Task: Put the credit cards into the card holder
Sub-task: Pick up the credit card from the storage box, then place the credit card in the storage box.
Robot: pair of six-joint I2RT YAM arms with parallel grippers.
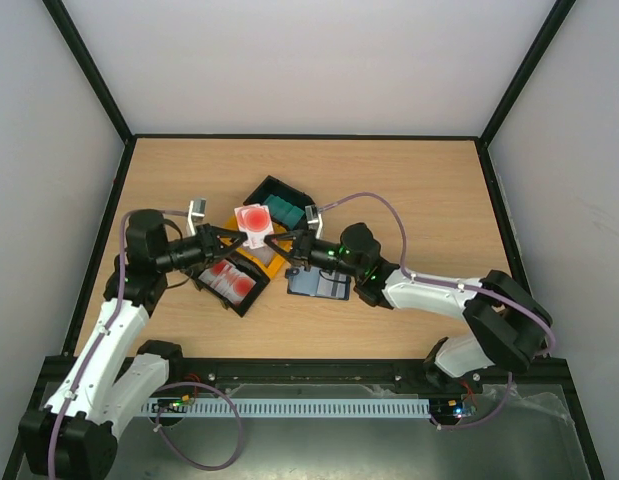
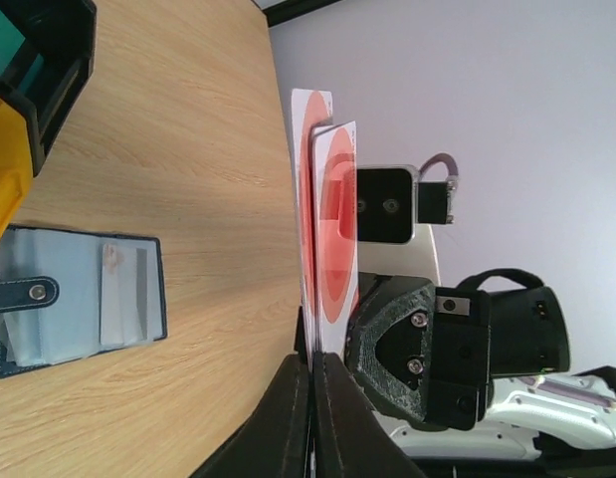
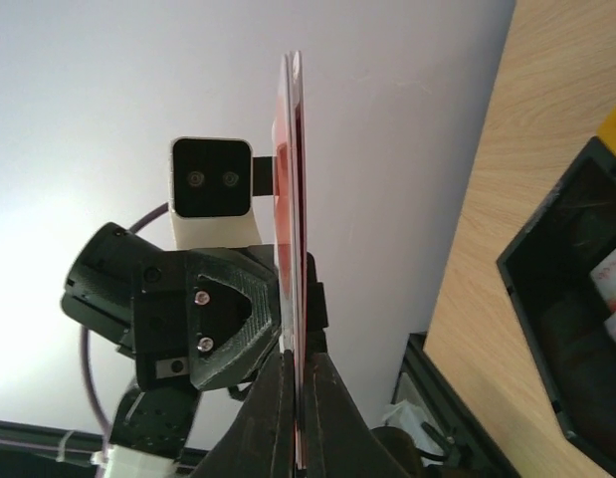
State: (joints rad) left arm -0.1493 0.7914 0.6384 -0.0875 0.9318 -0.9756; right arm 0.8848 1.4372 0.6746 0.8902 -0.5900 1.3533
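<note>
Two red-and-white plastic credit cards (image 2: 335,199) stood on edge above the wooden tabletop (image 2: 188,149), pinched from opposite sides by the left gripper (image 2: 311,363) and right gripper (image 3: 298,363) (both clamped tight), near one open navy-blue folding card holder (image 2: 79,299), one yellow tray (image 1: 267,260) and two black trays (image 1: 279,188).

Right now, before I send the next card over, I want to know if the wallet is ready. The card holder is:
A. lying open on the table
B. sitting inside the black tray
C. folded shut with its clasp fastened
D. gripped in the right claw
A: the card holder lies unfolded on the wooden table, with its lighter blue inside facing up.
</note>
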